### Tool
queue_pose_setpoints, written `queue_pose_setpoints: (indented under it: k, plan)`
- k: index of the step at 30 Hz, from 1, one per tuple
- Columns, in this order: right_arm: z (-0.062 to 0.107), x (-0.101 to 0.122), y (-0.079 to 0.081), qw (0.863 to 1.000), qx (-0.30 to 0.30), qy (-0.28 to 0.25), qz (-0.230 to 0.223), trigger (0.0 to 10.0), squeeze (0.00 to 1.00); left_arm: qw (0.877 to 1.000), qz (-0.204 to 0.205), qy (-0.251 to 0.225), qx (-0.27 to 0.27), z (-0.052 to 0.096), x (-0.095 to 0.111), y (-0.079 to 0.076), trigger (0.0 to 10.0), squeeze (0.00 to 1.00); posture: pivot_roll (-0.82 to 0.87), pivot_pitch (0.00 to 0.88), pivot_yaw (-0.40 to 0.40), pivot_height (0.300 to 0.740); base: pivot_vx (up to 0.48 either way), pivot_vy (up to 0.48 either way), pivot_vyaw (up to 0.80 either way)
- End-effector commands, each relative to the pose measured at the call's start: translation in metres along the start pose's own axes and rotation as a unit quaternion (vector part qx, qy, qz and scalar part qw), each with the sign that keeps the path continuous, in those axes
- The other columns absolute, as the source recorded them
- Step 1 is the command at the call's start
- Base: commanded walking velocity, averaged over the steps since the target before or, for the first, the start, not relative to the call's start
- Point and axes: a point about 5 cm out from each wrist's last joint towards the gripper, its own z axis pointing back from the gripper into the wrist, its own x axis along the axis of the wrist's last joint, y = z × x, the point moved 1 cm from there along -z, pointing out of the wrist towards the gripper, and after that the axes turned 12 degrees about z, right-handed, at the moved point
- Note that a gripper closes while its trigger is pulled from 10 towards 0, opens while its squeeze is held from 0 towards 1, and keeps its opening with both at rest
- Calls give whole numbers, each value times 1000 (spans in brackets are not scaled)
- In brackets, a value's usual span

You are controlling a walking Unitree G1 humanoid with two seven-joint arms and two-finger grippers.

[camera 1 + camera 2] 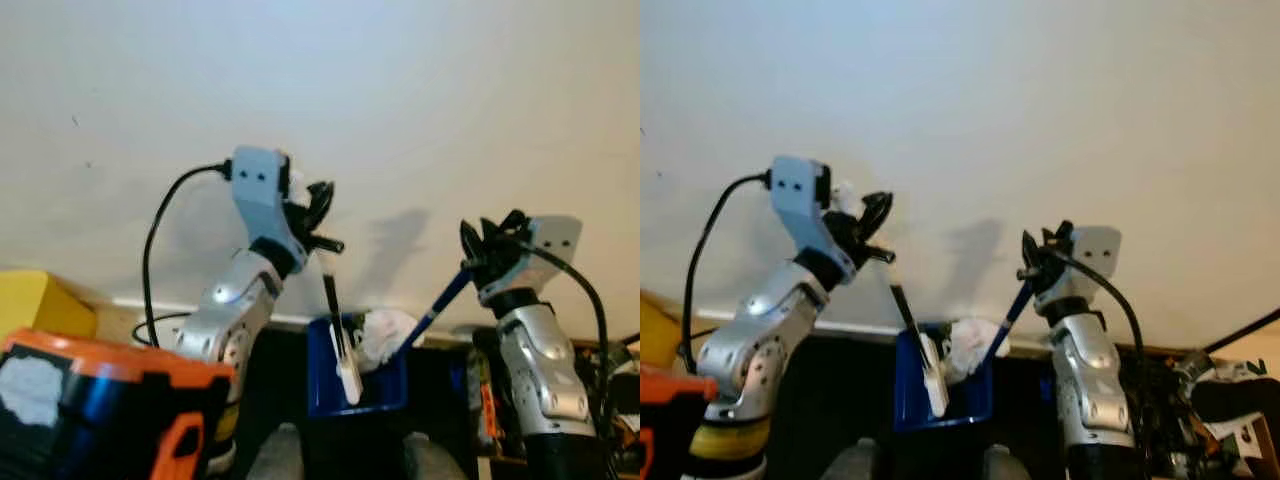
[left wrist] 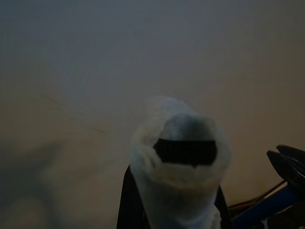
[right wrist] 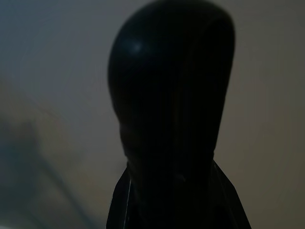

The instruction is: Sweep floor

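Plain white wall (image 1: pixel 400 110) with a baseboard strip (image 1: pixel 130 303) behind; two raised arms: left gripper (image 1: pixel 322 222) clenched on one black brush handle (image 1: pixel 331 300), right gripper (image 1: pixel 488 250) clenched on one blue dustpan handle (image 1: pixel 436 306), blue dustpan (image 1: pixel 385 385) between them, possibly holding white debris (image 1: pixel 382 335).

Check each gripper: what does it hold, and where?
Left gripper holds the brush by its handle's top. Right gripper holds the blue dustpan by its handle's top end.
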Motion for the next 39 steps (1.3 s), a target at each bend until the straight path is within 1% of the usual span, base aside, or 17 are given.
queue_pose_setpoints:
  k: [1,5,10,13,28,33,39]
  plan:
    - [-2,12,1,999,-1,-33,-19,10000,0,1000,1,11,-5,1,-4,-2,10000,0,107,136,58,740,0,-292,0]
    - [-2,12,1,999,-1,-33,-19,10000,0,1000,0,10,-6,1,-4,-2,10000,0,108,136,58,740,0,-287,0]
    - [-2,11,1,999,-1,-33,-19,10000,0,1000,6,12,-5,2,-5,-2,10000,0,108,136,58,740,0,0,0]
    - [-2,11,1,999,-1,-32,-19,10000,0,1000,17,8,-5,2,-4,-3,10000,0,110,136,56,740,0,0,0]
    - [-2,11,2,999,2,-32,-19,10000,0,1000,14,18,-1,4,-8,-2,10000,0,108,137,55,740,0,0,0]
    - [-2,11,3,999,4,-33,-28,10000,0,1000,14,20,0,4,-8,-1,10000,0,109,136,55,740,0,0,0]
    - [-2,10,2,999,4,-30,-32,10000,0,1000,15,22,1,4,-9,-1,10000,0,107,138,54,740,0,0,-706]
